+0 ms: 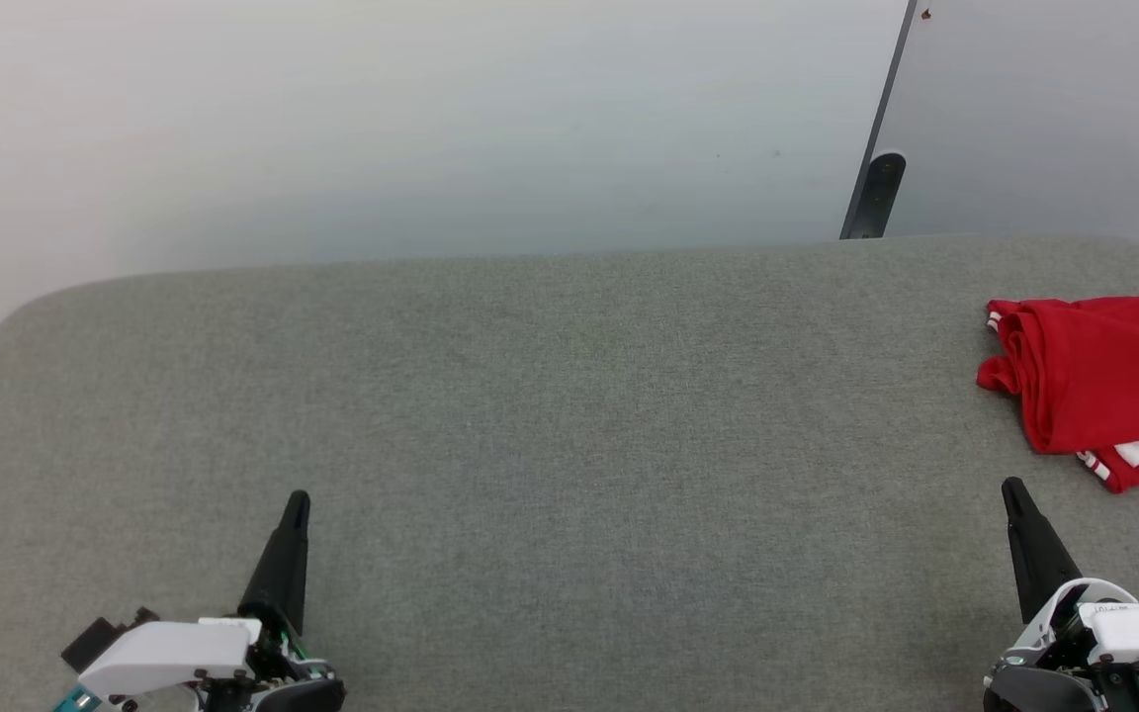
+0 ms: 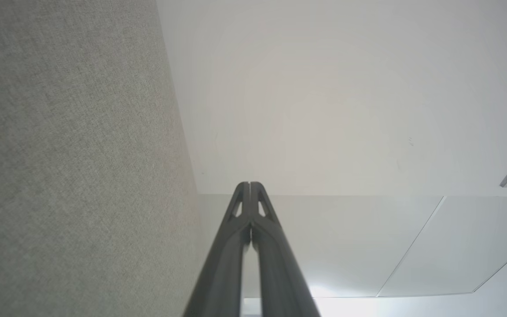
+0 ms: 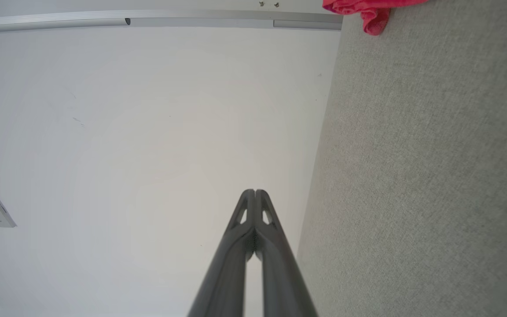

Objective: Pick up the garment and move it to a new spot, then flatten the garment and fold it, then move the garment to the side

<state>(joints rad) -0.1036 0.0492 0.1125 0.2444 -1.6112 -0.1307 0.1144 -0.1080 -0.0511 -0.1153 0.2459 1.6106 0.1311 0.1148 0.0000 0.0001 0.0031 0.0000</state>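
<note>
We find the garment at 3 o'clock on the grey pad. The left gripper, 7 o'clock, and right gripper, 5 o'clock: both pressed together, empty.

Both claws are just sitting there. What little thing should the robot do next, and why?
Probably nothing more: keep both grippers still, as the garment is already folded and set to the side. It lies folded at the grey surface's right edge, near that arm and far from the left gripper. Both are shut, holding nothing.
</note>
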